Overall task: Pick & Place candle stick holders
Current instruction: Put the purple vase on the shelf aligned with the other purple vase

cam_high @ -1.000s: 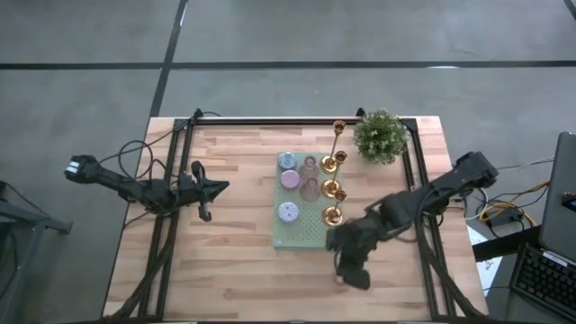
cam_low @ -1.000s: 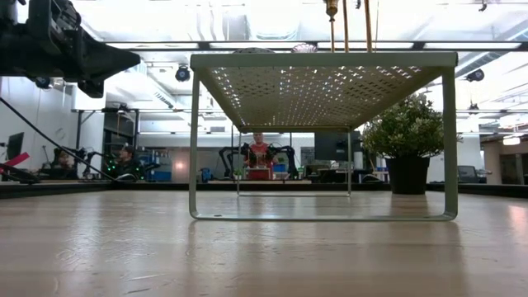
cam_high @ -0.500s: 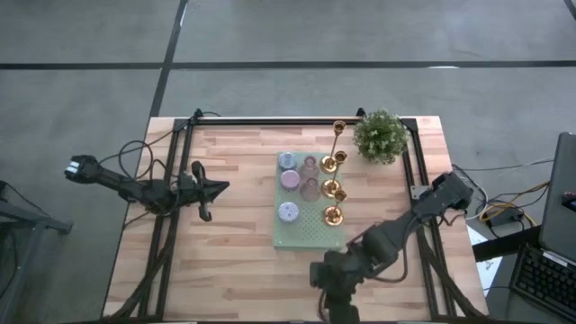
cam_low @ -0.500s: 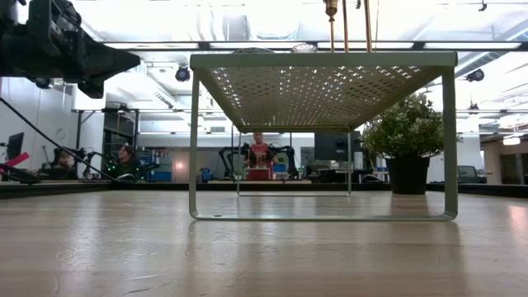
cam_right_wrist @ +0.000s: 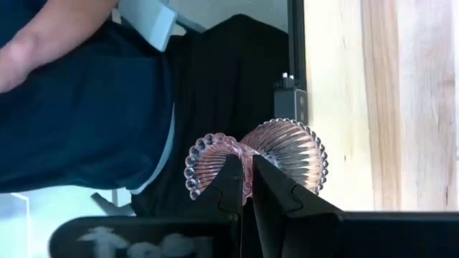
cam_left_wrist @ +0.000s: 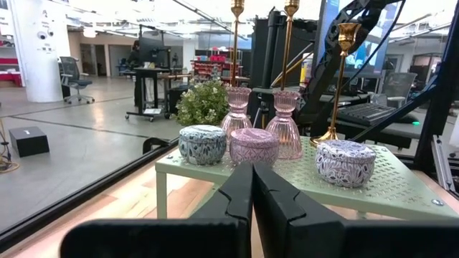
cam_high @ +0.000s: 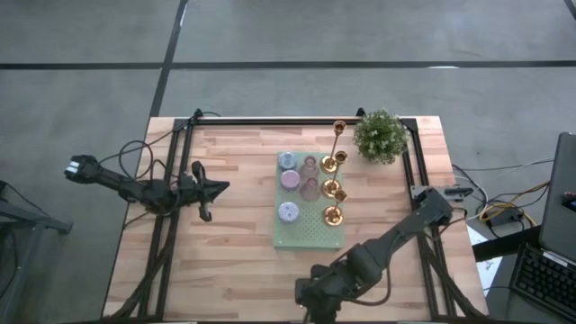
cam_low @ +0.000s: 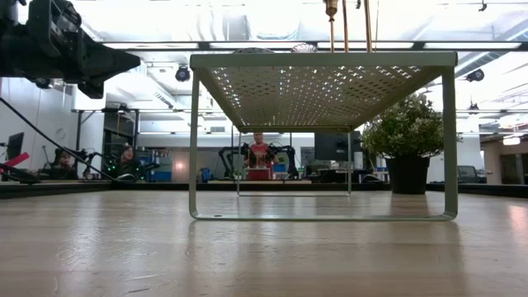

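One second of travel for the right pincer, from beside the near right corner of the rack out to the bench's near edge. Clamped narrow there around the waist of a pink holder, carried on its side past the bench edge, with a person in a dark shirt just beyond. Likely means the pick is done and only the set-down is left. No shift at all for the left pincer, pressed shut, hovering near the bench's left side and aimed at the rack. Ribbed, translucent pink glass on the carried piece, beaded rims at both flared ends, so probably slippery and brittle under steel. On the pale green perforated metal rack: two matching pink glass holders, round patterned pastel holders with lids, and shiny gold holders on thin stems. Leafy plant at the far right corner.
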Robot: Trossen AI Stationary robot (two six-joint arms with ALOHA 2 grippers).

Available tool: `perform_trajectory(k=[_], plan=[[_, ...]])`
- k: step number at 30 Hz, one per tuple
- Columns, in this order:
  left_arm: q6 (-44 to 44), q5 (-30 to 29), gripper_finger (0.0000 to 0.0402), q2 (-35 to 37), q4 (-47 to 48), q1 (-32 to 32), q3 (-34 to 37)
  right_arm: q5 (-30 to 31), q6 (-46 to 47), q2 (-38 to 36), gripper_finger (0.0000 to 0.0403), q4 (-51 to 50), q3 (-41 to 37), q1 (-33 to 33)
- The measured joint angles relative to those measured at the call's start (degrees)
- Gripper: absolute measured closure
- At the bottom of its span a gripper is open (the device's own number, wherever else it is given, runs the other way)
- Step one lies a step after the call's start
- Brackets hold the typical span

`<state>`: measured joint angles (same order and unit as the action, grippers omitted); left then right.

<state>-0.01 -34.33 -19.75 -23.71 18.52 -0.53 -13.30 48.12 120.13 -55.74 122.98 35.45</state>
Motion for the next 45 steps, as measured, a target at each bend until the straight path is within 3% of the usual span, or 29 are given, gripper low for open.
perform_trajectory(k=[11, 26, 29, 32, 45], plan=[[0.0, 0.0, 0.0386, 0.0, 0.4, 0.0, 0.0, 0.7, 1.8, 2.6, 0.0394, -2.9, 7.1, -1.7], [0.0, 0.0, 0.0388, 0.0, 0.7, 0.0, 0.0, 8.0, 5.0, 2.7, 0.0394, -6.4, 7.1, -2.6], [0.0, 0.0, 0.0387, -0.1, 0.7, 0.0, 0.0, 13.7, 13.6, 2.1, 0.0394, -6.6, 7.1, -2.7], [0.0, 0.0, 0.0386, -0.1, 0.7, 0.0, 0.0, 16.6, 16.5, 1.7, 0.0394, -7.3, 7.1, -2.7], [0.0, 0.0, 0.0387, -0.1, 0.7, 0.0, 0.0, 20.9, 26.6, 1.3, 0.0394, -15.3, 7.0, -4.3]])
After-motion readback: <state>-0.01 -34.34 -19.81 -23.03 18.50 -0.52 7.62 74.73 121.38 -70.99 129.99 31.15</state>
